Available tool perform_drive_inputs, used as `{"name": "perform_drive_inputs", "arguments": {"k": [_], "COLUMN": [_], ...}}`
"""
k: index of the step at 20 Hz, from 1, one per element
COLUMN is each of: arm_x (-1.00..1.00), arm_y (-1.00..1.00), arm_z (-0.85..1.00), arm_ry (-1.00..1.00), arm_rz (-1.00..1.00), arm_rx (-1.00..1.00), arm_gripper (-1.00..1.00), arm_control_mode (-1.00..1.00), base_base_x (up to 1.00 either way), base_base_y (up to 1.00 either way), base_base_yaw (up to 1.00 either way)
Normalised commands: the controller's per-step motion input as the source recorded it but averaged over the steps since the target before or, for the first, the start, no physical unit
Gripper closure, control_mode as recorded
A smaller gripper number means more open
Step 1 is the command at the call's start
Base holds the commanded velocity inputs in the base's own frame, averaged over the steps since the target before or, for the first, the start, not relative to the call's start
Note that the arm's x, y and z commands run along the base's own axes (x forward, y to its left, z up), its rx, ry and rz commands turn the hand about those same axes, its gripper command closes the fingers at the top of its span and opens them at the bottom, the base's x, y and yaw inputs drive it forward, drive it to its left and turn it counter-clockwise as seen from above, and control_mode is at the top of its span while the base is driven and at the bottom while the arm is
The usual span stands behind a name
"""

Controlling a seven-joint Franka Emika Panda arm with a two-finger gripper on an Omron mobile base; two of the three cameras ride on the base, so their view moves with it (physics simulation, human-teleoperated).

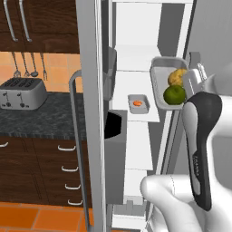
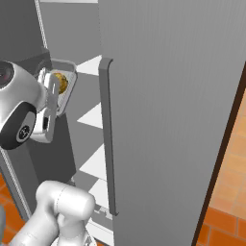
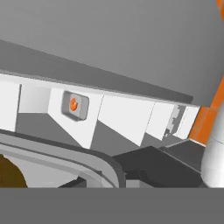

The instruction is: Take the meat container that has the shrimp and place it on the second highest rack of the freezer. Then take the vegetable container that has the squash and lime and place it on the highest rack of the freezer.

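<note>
1. The two-finger gripper (image 1: pixel 192 77) on the white arm is pinched onto the rim of the light-grey vegetable tray (image 1: pixel 158 84), jaws nearly together.
2. That tray, held roughly level, carries the bumpy yellow squash (image 1: pixel 177 76) at 12 o'clock of the smooth green lime (image 1: pixel 174 94) (the two touch).
3. The tall light-grey freezer (image 1: pixel 136 54) stands open.
4. At 9 o'clock of the lime, the small grey meat tray (image 1: pixel 138 104) with the orange-red shrimp (image 1: pixel 137 103) sits on a white shelf.

Freezer door (image 1: pixel 90 113) stands open at nine o'clock; the shrimp tray (image 1: pixel 138 103) occupies one shelf, higher shelves bare.
</note>
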Motion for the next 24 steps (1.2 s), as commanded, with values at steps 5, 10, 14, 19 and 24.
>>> {"name": "perform_drive_inputs", "arguments": {"k": [5,10,14,19,24], "arm_x": [0.8,0.74,0.79,0.78,0.86], "arm_y": [0.0,0.0,0.0,-0.11,-0.14], "arm_z": [0.57,0.19,0.01,0.04,0.0], "arm_ry": [0.0,0.01,0.0,0.0,0.0], "arm_rz": [-0.04,0.0,0.0,-0.01,-0.05], "arm_rx": [0.0,0.0,0.0,0.0,0.0], "arm_gripper": [1.0,1.0,1.0,1.0,1.0], "arm_control_mode": [-1.0,-1.0,-1.0,-1.0,-1.0], "base_base_x": [0.0,0.0,0.0,0.0,0.0], "base_base_y": [0.0,0.0,0.0,0.0,0.0], "base_base_yaw": [0.0,0.0,0.0,0.0,0.0]}}
